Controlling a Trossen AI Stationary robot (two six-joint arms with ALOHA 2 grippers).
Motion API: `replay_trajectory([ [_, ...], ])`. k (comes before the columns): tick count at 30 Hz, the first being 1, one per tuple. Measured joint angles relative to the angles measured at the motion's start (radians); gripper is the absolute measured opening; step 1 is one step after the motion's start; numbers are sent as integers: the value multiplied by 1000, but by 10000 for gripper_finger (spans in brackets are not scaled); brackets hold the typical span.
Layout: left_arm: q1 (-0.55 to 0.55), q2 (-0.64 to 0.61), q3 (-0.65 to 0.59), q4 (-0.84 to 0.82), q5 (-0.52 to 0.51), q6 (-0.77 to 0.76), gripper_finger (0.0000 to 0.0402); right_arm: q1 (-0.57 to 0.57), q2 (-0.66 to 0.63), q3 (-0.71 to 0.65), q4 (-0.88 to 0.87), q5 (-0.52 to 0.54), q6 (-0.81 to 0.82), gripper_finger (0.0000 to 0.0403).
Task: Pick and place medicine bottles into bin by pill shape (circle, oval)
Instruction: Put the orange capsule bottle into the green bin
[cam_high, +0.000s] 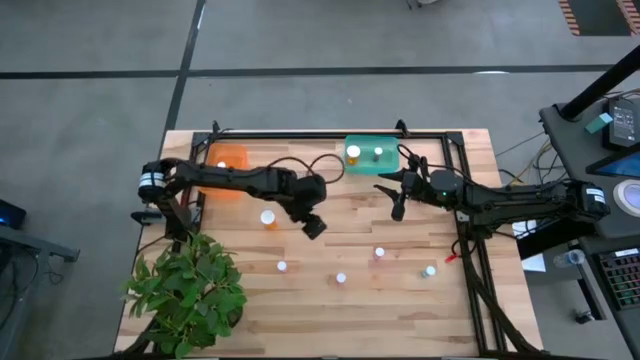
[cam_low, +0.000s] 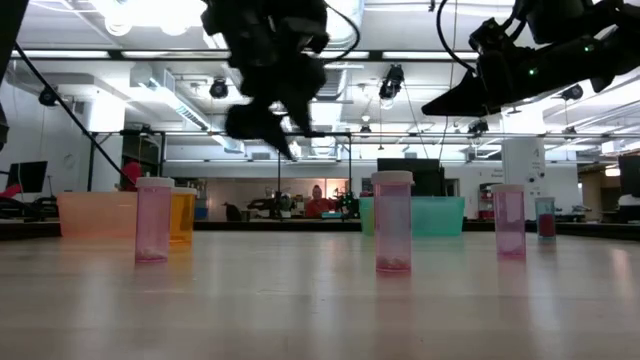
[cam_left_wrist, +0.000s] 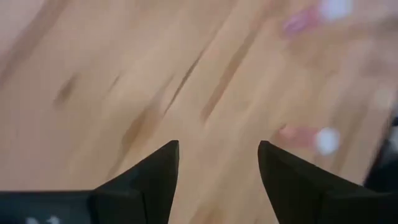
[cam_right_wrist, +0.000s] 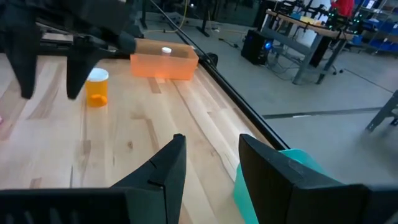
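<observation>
Medicine bottles (cam_high: 341, 278): small, light, rigid, smooth-sided; likely tip easily; grasp mid-body below cap. Left end effector (cam_high: 313, 226): parted, empty. Right end effector (cam_high: 393, 193): parted, empty.

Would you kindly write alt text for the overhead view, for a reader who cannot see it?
Two dark robot arms reach over a wooden table: the left gripper hovers open near an orange bottle, the right gripper open just in front of a green bin. An orange bin sits back left, small white-capped bottles stand scattered in front, and a leafy plant fills the front-left corner.
</observation>
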Motion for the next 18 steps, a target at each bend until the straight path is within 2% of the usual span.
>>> replay_trajectory([
  [4,-17,-9,-6,-191,-1,-112,200,0,0,0,0,0,0,137],
  [8,-27,-16,-16,-328,-1,-155,210,0,0,0,0,0,0,137],
  [13,-35,-36,-31,-419,-8,-188,254,0,0,0,0,0,-9,137],
  [18,-52,-66,-53,-425,-75,-205,303,0,0,0,0,0,-9,137],
])
